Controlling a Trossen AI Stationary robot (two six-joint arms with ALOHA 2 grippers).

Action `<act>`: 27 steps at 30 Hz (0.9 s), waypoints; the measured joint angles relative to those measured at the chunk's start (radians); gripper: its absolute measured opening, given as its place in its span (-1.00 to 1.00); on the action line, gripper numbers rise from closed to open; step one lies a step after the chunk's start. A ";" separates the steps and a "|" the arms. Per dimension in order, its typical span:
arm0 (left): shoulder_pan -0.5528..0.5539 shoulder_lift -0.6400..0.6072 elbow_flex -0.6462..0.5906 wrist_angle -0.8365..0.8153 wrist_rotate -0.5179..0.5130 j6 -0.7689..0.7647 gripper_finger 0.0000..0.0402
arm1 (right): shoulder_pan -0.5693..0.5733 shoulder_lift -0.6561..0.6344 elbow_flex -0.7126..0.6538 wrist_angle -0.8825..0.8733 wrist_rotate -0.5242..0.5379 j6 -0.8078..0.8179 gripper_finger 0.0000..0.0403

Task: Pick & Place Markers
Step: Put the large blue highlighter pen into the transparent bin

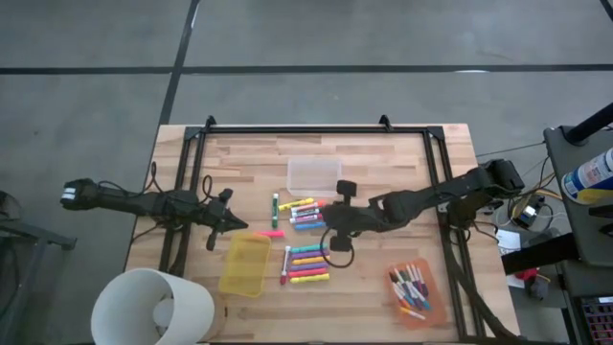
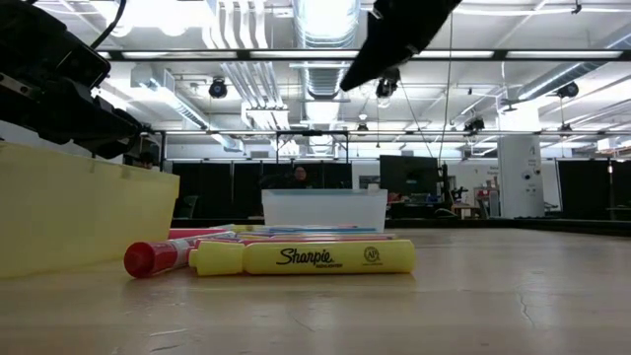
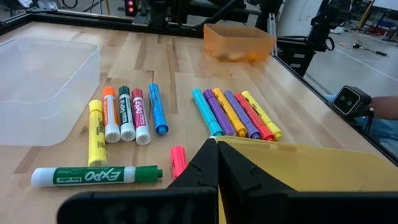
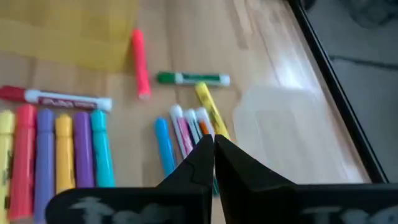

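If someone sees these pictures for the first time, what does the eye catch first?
Most likely the bright markers, lying in two rows at the middle of the wooden table. The right gripper hangs shut high over the row nearer the clear bin. The yellow bin and the orange bin add strong colour at the near edge.
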 joint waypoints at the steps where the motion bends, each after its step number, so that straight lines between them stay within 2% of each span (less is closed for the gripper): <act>1: 0.000 0.000 0.000 0.000 0.000 0.000 -1.00 | 0.000 0.004 -0.009 0.037 -0.006 -0.022 -0.96; 3: 0.000 0.000 0.000 0.000 0.000 0.000 -1.00 | -0.003 0.018 -0.028 0.102 -0.049 -0.070 -0.96; 6: 0.000 0.000 0.000 0.000 0.000 0.000 -1.00 | -0.039 0.039 -0.045 0.161 -0.201 -0.067 -0.90; 8: 0.000 0.000 0.000 0.000 0.000 0.000 -1.00 | -0.074 0.059 -0.046 0.166 -0.285 -0.031 -0.81; 13: 0.000 0.002 0.000 0.000 0.000 0.000 -1.00 | -0.128 0.100 -0.053 0.144 -0.393 -0.010 -0.47; 19: 0.000 0.002 0.000 0.000 0.000 0.000 -1.00 | -0.163 0.127 -0.070 0.116 -0.407 -0.038 -0.15; 27: 0.000 0.002 0.000 0.000 0.000 0.000 -1.00 | -0.174 0.126 -0.134 0.141 -0.401 -0.046 -0.09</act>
